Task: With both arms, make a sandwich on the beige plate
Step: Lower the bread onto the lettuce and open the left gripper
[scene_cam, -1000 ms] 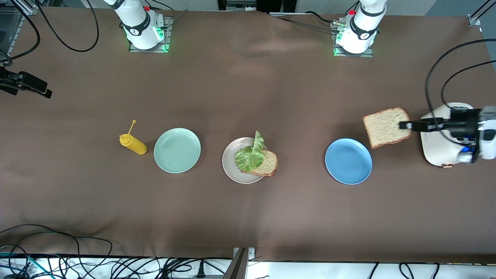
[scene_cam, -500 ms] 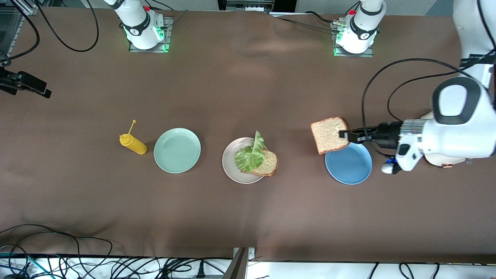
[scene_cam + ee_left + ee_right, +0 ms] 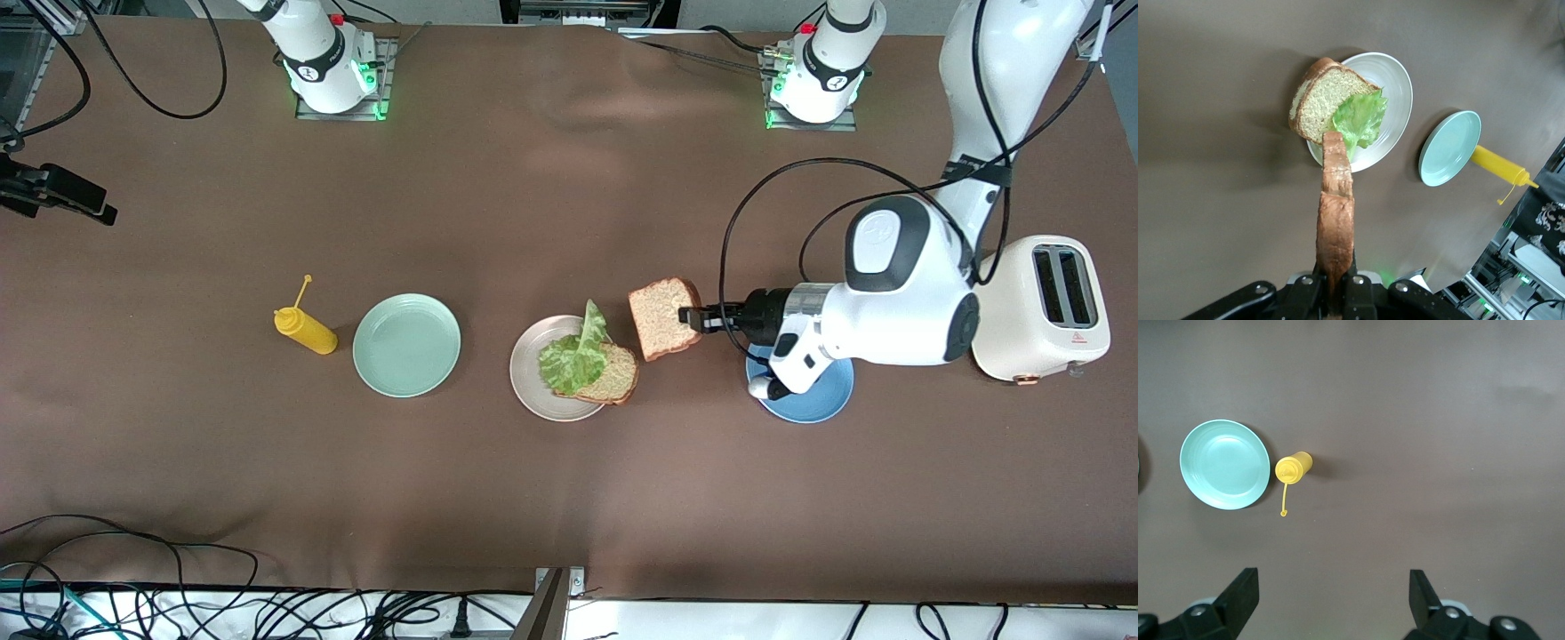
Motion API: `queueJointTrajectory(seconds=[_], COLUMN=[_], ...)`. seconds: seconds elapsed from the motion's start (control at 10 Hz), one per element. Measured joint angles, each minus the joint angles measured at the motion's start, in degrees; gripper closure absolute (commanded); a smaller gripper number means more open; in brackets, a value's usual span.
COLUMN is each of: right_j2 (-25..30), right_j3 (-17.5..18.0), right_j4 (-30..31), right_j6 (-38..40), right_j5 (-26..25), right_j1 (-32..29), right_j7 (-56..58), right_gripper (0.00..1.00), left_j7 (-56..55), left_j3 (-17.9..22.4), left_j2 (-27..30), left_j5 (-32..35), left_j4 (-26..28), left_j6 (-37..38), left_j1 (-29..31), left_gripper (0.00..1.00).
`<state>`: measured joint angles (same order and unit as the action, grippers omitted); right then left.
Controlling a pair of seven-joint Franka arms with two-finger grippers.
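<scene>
On the beige plate (image 3: 531, 388) lies a brown bread slice (image 3: 613, 378) with a crinkly green lettuce leaf (image 3: 575, 354) across it; both also show in the left wrist view, slice (image 3: 1321, 100) and leaf (image 3: 1359, 119) on the plate (image 3: 1395, 80). My left gripper (image 3: 693, 318) is shut on the edge of a second bread slice (image 3: 662, 317), held edge-on (image 3: 1336, 213) in the air just beside the plate, toward the left arm's end. My right gripper (image 3: 1333, 593) is open and holds nothing; it hangs high over the bare cloth well away from the mustard bottle and shows at the far left edge of the front view.
A mint-green plate (image 3: 406, 344) and a yellow squeeze bottle (image 3: 305, 330) lie toward the right arm's end. A blue plate (image 3: 813, 400) sits partly under the left arm. A white toaster (image 3: 1045, 307) stands at the left arm's end.
The left arm has carried the bread slice from beside the toaster, over the blue plate, to the edge of the beige plate. Plate, lettuce and lower slice have not moved.
</scene>
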<state>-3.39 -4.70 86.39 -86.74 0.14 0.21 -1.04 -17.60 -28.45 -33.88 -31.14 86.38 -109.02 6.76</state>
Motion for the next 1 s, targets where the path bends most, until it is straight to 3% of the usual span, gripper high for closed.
queueJointTrajectory(seconds=[0.5,1.0], right_j2=[0.0,0.02], right_j3=[-0.01,-0.35], right_j4=[-0.01,-0.04], right_j6=[0.0,0.0], right_j5=[0.0,0.0], right_j1=[-0.01,-0.04], right_j7=[-0.04,-0.13], right_gripper=[0.0,0.0], left_j7=[15.95,19.21], left_j3=[0.49,0.38], left_j2=[-4.37,-8.25], left_j5=[-8.78,-15.1], left_j4=[0.04,0.11], left_j6=[-5.11,-12.08], left_j1=[-0.1,-4.29], left_gripper=[1.0,1.0])
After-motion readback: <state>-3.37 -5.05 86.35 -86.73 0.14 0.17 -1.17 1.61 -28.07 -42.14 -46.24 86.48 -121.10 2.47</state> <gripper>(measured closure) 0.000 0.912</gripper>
